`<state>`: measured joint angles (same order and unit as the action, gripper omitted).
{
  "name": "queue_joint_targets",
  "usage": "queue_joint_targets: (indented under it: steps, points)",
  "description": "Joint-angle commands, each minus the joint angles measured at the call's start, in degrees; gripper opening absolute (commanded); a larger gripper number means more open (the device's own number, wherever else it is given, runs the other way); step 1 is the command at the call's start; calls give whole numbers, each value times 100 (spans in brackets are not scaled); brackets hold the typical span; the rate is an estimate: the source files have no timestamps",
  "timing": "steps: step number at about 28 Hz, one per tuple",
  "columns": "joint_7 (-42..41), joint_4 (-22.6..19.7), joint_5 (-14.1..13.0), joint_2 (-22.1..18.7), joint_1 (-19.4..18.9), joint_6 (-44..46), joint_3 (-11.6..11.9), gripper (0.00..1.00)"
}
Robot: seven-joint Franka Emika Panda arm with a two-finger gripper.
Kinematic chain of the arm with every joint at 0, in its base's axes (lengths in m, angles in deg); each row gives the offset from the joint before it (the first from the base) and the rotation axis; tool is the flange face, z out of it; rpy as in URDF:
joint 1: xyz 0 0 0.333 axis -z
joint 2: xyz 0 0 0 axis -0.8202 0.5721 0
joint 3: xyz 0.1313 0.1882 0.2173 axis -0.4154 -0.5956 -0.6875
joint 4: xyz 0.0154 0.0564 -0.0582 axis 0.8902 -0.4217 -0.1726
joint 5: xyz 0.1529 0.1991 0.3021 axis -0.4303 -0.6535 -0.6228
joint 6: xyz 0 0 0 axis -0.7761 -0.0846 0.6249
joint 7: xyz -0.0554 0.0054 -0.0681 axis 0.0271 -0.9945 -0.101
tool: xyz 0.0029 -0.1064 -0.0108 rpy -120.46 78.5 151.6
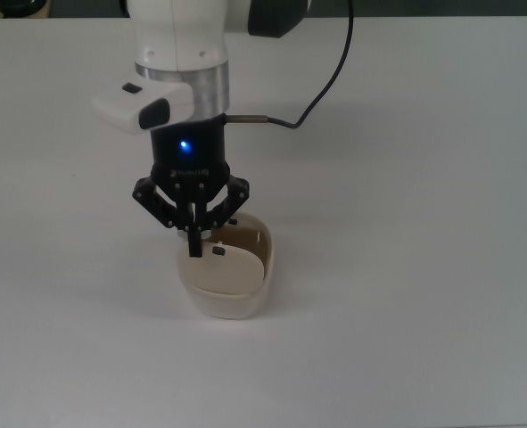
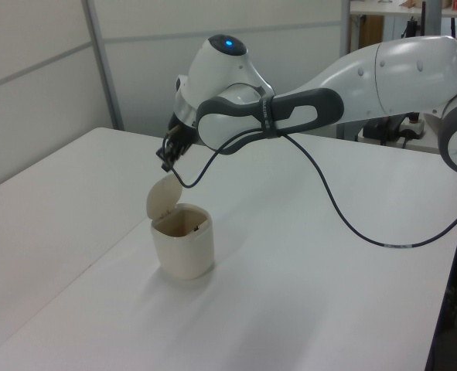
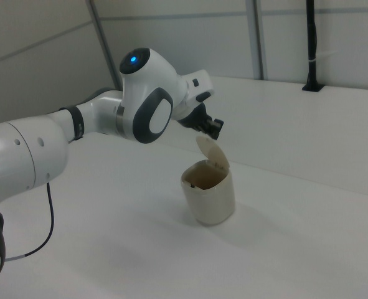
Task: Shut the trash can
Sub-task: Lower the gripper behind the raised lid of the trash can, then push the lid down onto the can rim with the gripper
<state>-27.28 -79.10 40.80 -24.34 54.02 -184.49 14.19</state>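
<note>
The trash can (image 1: pixel 232 299) is a small cream-beige bin standing on the white table (image 1: pixel 406 267). Its hinged lid (image 2: pixel 164 199) is raised, tilted back over the rim, and the inside of the can shows. A tiny dark knob (image 1: pixel 217 251) sits on the lid. My gripper (image 1: pixel 194 246) is shut with nothing in it, fingers pointing down. It hovers just above the lid's upper edge, on the top view's left side of the can. In the left view the gripper (image 2: pixel 166 159) sits a little above the lid. The right view shows the gripper (image 3: pixel 215 129) over the lid (image 3: pixel 213 153).
A black cable (image 1: pixel 330 71) runs from the wrist across the table behind the can. Grey wall panels (image 2: pixel 135 62) stand behind the table. Desk equipment (image 2: pixel 398 127) sits at the left view's far right.
</note>
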Motion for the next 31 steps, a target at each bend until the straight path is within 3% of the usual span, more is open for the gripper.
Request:
queue_joint_targets:
  steps: [1, 14, 31]
  points:
    - [-142, 30, 0, 10, -50, 646, -1, 0]
    - [-485, -92, 9, 27, -155, 1455, -10, 0]
    - [-459, -225, 53, 396, -349, 1473, -10, 0]
